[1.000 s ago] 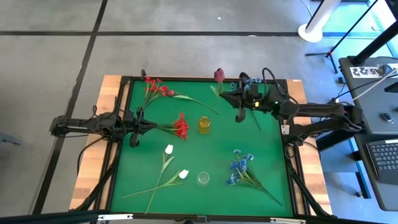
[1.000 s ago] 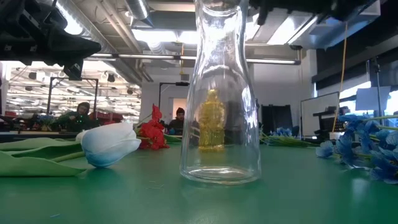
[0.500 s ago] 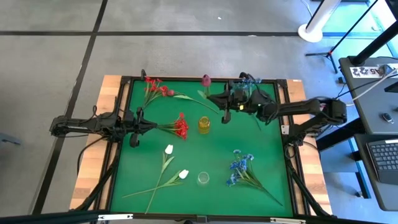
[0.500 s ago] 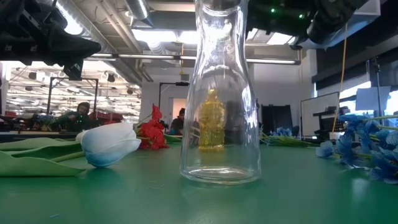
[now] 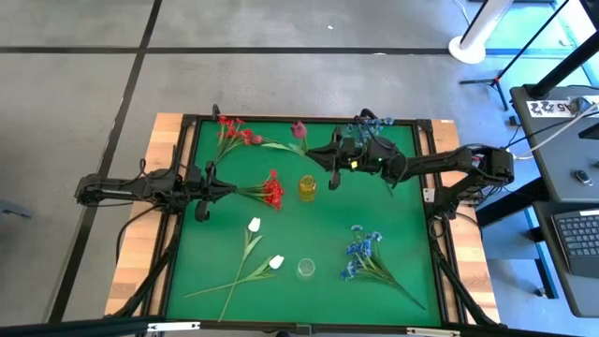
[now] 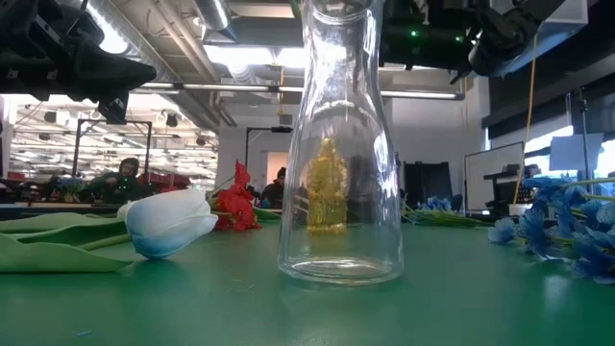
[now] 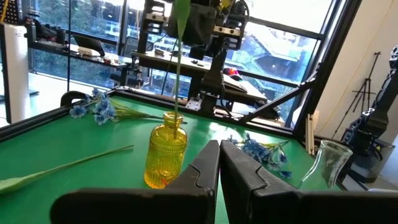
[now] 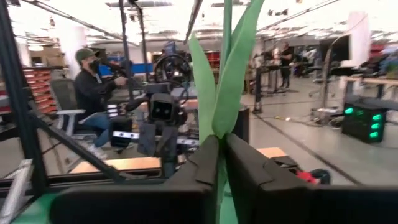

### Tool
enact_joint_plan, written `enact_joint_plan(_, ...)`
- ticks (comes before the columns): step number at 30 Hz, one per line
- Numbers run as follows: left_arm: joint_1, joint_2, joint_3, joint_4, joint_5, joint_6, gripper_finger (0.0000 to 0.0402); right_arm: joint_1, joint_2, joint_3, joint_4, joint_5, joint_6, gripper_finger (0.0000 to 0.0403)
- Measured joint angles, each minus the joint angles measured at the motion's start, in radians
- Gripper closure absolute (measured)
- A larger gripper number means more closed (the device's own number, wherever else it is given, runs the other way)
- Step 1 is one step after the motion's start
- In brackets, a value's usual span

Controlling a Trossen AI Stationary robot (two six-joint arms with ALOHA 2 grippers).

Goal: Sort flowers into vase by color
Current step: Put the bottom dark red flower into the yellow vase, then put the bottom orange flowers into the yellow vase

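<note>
A dark pink bud (image 5: pixel 299 129) on a long green stem stands over the yellow vase (image 5: pixel 307 187), with my right gripper (image 5: pixel 333 174) opening around its stem. In the left wrist view the stem's lower end (image 7: pixel 176 106) reaches the yellow vase's mouth (image 7: pixel 172 118). My left gripper (image 5: pixel 208 193) is shut and holds nothing, at the table's left beside a red spray (image 5: pixel 271 190). More red sprays (image 5: pixel 234 133) lie far left. White tulips (image 5: pixel 255 225) lie near left, and blue sprays (image 5: pixel 361 249) near right. A clear glass vase (image 5: pixel 305 270) stands near the front. My right gripper has the flower's green stem (image 8: pixel 222 177) between its two fingers, just below the leaves (image 8: pixel 221 81). The fingers come level from the table's right and lie across the stem. The flower stands nearly upright, bud up, its lower end at the yellow vase's mouth.
More blue sprays (image 5: pixel 374 122) lie at the far edge behind my right arm. A black raised frame (image 5: pixel 187 122) rims the green mat. In the low view the clear vase (image 6: pixel 341 144) stands close in front of the yellow vase (image 6: pixel 327 187).
My right gripper has carried the pink flower toward the table's left and down, to a spot over the yellow vase. The bud has gone left with it and the stem has stayed nearly upright.
</note>
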Motion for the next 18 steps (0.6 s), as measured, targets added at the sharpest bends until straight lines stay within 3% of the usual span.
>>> enact_joint_plan(12,0.000,0.000,0.000,0.000,0.000,0.000,0.0392,0.000,-0.034,0.001,-0.247,-0.015,-0.002,0.0187)
enact_joint_plan(18,0.000,0.000,0.000,0.000,0.000,0.000,0.0392,0.000,-0.194,0.001,-0.476,-0.009,-0.049,0.0147)
